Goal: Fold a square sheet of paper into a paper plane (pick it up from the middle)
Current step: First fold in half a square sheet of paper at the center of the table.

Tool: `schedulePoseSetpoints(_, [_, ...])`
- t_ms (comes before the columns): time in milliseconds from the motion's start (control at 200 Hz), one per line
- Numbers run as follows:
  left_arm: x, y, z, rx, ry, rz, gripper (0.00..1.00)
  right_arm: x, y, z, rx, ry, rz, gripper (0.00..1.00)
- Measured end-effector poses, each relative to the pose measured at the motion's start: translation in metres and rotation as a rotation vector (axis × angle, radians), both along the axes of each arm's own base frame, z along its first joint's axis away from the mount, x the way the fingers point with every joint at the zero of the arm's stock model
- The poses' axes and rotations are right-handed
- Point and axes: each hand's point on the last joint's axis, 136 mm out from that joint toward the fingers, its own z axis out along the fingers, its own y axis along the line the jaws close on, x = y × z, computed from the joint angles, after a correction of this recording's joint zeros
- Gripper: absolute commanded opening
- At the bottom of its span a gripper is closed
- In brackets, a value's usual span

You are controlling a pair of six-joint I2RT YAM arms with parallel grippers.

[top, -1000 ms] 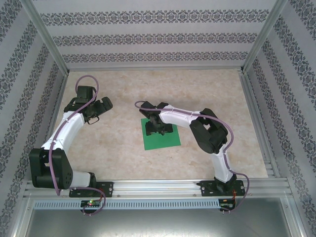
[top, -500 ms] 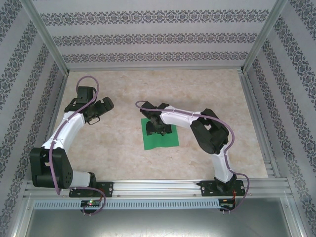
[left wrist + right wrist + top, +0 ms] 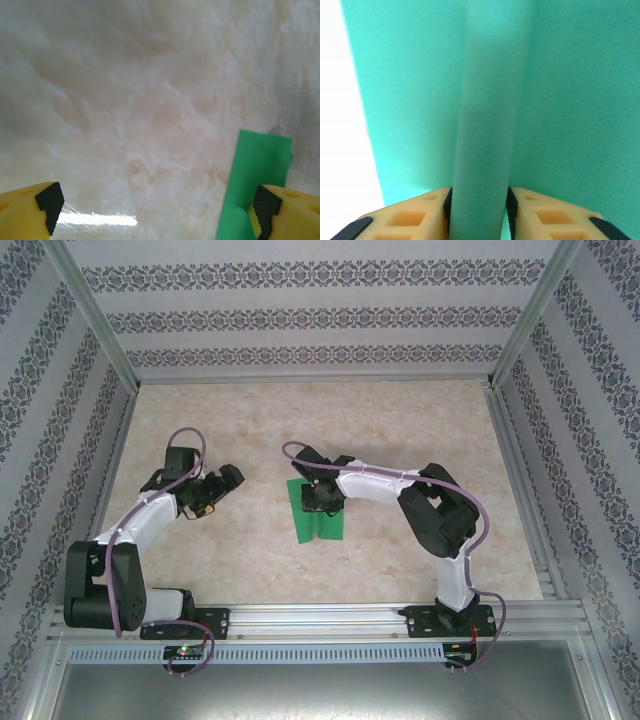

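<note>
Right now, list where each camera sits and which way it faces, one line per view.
Top external: above and behind the arm bases, looking down on the table; shows both arms, the left gripper and the right gripper.
Left wrist: low over the table, looking out between its own wide-open yellow fingers.
Right wrist: close above the green sheet of paper, its fingers pinching a raised ridge.
Shared: all three views show the green sheet of paper.

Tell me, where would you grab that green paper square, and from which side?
Its middle, from straight above. The square sheet of paper is thin and lies low on the table, offering no raised edge to get under; squeezing inward at the centre buckles up a ridge to pinch. The right gripper is closed on just such a ridge.
</note>
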Motion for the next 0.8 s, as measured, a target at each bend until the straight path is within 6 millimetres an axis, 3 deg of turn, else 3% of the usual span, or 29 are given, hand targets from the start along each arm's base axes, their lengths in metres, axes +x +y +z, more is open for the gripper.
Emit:
schedulePoseSetpoints(195, [-0.008, -0.019, -0.007, -0.123, -0.029, -0.033, 1.0, 0.008, 0.052, 0.048, 0.394, -0.075, 0.008, 0.33])
schedulePoseSetpoints(355, [-0.003, -0.033, 0.003, -0.227, -0.099, -0.058, 1.0, 0.015, 0.071, 0.072, 0.628, -0.078, -0.01, 0.33])
schedulePoseSetpoints(565, [0.002, -0.066, 0.024, -0.344, -0.161, -0.164, 0.94, 0.029, 0.067, 0.062, 0.764, -0.019, -0.079, 0.34])
schedulePoseSetpoints(694, [0.002, -0.081, 0.02, -0.398, -0.133, -0.205, 0.85, 0.03, 0.064, 0.046, 0.79, 0.029, -0.115, 0.35])
schedulePoseSetpoints(799, [0.007, -0.085, 0.011, -0.44, -0.103, -0.194, 0.72, 0.028, 0.062, 0.043, 0.8, 0.048, -0.124, 0.35])
